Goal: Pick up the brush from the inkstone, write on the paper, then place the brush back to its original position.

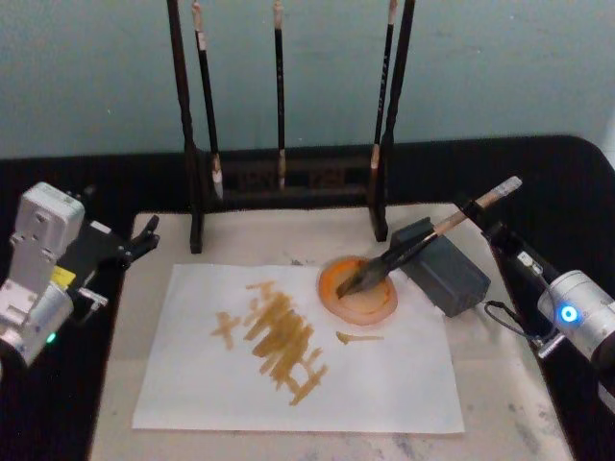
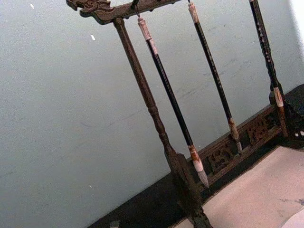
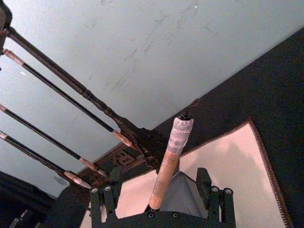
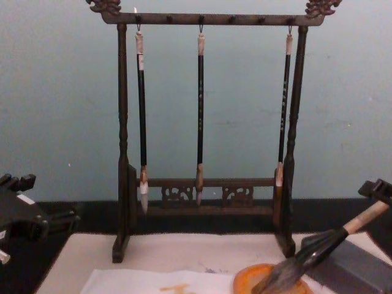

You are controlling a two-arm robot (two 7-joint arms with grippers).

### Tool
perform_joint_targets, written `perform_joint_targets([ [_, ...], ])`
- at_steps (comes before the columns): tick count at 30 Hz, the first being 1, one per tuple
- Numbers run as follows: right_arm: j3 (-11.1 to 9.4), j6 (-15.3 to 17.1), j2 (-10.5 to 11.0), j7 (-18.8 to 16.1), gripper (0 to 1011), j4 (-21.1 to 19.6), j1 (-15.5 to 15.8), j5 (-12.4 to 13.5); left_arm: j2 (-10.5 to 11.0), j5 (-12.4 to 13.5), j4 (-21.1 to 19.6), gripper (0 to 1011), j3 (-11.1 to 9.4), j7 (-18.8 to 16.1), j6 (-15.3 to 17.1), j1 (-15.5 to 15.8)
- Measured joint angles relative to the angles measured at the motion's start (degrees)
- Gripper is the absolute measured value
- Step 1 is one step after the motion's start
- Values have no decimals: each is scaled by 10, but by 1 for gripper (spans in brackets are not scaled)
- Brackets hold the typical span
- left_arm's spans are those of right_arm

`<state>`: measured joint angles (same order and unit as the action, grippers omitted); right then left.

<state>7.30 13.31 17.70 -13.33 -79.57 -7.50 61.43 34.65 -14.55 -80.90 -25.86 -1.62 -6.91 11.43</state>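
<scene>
The brush [image 1: 430,236] lies slanted, its dark bristles in an orange dish [image 1: 332,291] at the paper's [image 1: 192,384] far right corner, its collar on a grey inkstone [image 1: 454,280] and its pale handle rising to the right. The right gripper [image 3: 159,183] reaches in low from the right, its fingers [image 3: 205,183] spread either side of the handle's upper end without pinching it. The left gripper [image 1: 146,235] rests at the mat's [image 1: 500,403] left edge, pointed toward the brush rack [image 1: 288,178]; it is open.
</scene>
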Motion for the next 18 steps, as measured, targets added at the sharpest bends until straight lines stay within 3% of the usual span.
perform_joint_targets([
  [18, 8, -17, -14, 6, 1000, 15, -2, 48, 0, 0, 0, 1010, 0, 0, 0, 0],
])
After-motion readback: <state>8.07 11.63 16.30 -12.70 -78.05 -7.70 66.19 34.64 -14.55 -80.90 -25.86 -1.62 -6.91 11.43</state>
